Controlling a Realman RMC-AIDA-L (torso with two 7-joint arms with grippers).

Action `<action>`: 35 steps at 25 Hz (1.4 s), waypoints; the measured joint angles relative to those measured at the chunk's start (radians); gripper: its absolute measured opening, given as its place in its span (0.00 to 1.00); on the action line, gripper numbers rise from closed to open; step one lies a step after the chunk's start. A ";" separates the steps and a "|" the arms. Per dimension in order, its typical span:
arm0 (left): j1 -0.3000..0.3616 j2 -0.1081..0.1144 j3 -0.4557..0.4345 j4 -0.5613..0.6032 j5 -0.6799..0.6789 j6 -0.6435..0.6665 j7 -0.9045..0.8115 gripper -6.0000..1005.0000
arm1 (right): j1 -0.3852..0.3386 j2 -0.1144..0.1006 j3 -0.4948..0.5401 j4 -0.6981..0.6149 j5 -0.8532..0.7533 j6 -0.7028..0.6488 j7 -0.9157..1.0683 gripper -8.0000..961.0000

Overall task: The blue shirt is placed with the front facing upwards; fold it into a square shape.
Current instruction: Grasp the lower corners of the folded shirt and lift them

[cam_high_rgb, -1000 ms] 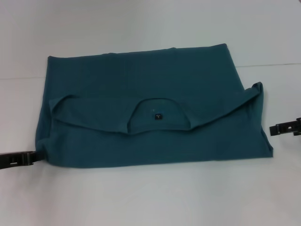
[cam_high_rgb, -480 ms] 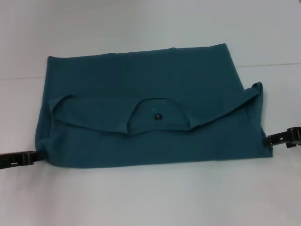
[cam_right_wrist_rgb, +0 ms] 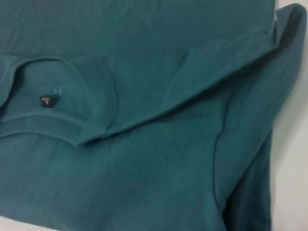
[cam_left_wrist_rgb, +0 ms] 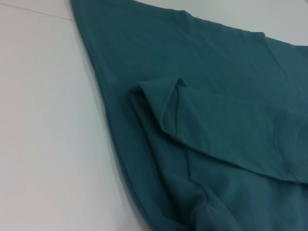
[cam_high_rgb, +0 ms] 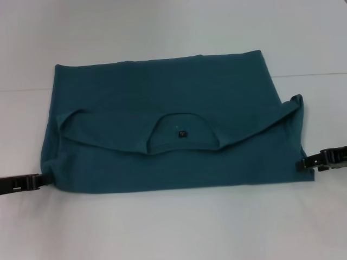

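The left gripper (cam_high_rgb: 38,180) sits low at the shirt's (cam_high_rgb: 173,108) near-left corner, its tip touching the edge of the cloth; whether its fingers are spread or pinching cannot be told. The shirt lies flat on the white table (cam_high_rgb: 162,227), spread wide, with its upper part folded down toward the robot so the collar opening and small dark tag (cam_high_rgb: 182,132) face up near the middle. In the left wrist view the shirt (cam_left_wrist_rgb: 207,96) shows a folded sleeve hem lying on top. The right wrist view shows the tag (cam_right_wrist_rgb: 46,100) inside the collar. The right gripper (cam_high_rgb: 304,163) reaches the shirt's near-right edge, touching it; its finger state cannot be told either.
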 joint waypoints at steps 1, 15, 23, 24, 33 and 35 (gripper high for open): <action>0.000 0.000 0.000 0.000 0.000 0.000 0.000 0.03 | 0.002 0.001 0.000 0.005 0.001 0.003 -0.002 0.87; 0.001 0.000 0.000 0.002 0.000 0.002 0.000 0.03 | 0.015 0.016 -0.013 0.041 -0.001 0.051 -0.005 0.73; 0.000 -0.001 0.000 0.002 0.000 0.002 0.002 0.03 | 0.019 0.012 -0.013 0.060 -0.004 0.063 -0.004 0.45; 0.000 -0.001 0.000 0.002 0.000 0.001 0.002 0.03 | 0.018 0.012 -0.013 0.061 -0.005 0.063 -0.005 0.41; 0.000 -0.002 0.000 0.002 0.000 0.000 0.003 0.03 | 0.013 0.008 -0.013 0.051 -0.005 0.060 -0.001 0.14; 0.000 -0.002 0.000 0.002 0.000 0.000 0.004 0.03 | 0.013 0.008 -0.013 0.050 -0.005 0.058 -0.002 0.11</action>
